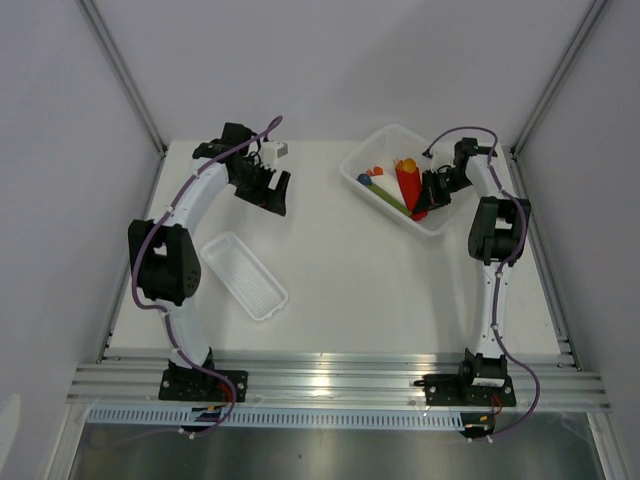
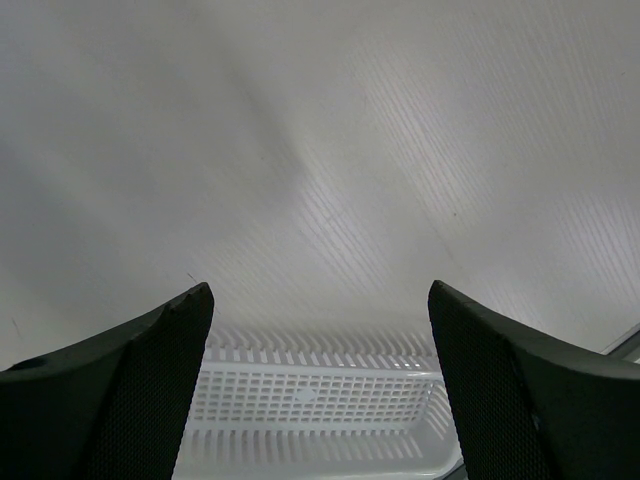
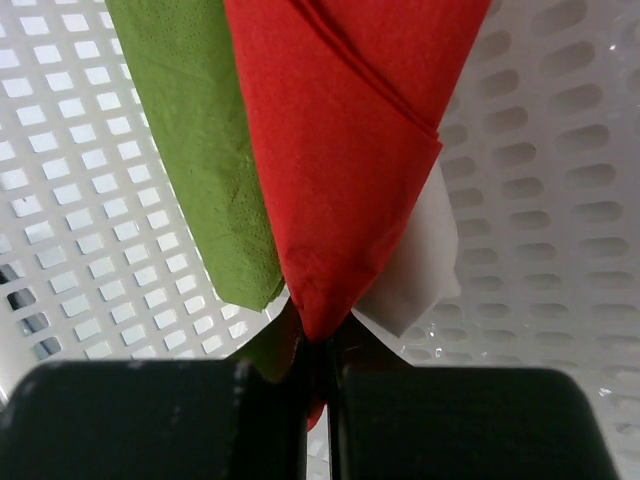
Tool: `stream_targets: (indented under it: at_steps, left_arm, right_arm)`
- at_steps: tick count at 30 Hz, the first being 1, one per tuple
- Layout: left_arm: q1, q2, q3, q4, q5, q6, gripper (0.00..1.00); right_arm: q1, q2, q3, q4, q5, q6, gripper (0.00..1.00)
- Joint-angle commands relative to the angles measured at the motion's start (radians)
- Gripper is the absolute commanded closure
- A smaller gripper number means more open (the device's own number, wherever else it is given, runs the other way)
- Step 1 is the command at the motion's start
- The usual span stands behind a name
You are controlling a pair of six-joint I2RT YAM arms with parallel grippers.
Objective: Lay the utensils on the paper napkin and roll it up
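The napkin (image 3: 350, 150) is judged mid-fetch, pinched at its tip by the closed right tool (image 3: 318, 372) inside the basket (image 3: 560, 150), next to be let go there, while the left tool (image 2: 318, 300) is held apart.

The left arm (image 1: 195, 195) and the right arm (image 1: 495, 290) share one build: glossy white tubular links joined by bulky matte black joint housings. A thin purple cable (image 1: 138, 285) runs along the left arm from base to wrist, and a second purple cable (image 1: 527, 385) follows the right. Each arm ends below in a flat black base plate (image 1: 205, 385). A small white box (image 1: 272, 150) sits beside the black left gripper (image 1: 275, 195), whose fingers (image 2: 150, 400) are black wedges with a fine dimpled texture. The right gripper (image 3: 318, 350) has smooth black block fingers (image 3: 150, 420) flecked with tiny pale specks.
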State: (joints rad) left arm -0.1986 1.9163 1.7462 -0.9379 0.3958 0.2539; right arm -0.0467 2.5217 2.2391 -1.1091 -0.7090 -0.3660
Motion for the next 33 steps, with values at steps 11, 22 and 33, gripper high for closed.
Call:
stream_targets:
  at_steps: [11, 22, 33]
  left_arm:
    - [0.004, -0.040, -0.008, 0.014, 0.026, -0.010, 0.10]
    - [0.004, -0.043, 0.006, 0.010, 0.043, -0.021, 0.10]
    - [0.002, -0.045, 0.026, 0.005, 0.055, -0.022, 0.10]
  right_arm:
    - [-0.008, 0.023, 0.017, -0.038, -0.050, 0.185, 0.86]
    - [-0.018, -0.030, 0.001, 0.051, 0.046, 0.292, 0.64]
    - [0.004, -0.104, -0.038, 0.133, 0.235, 0.332, 0.50]
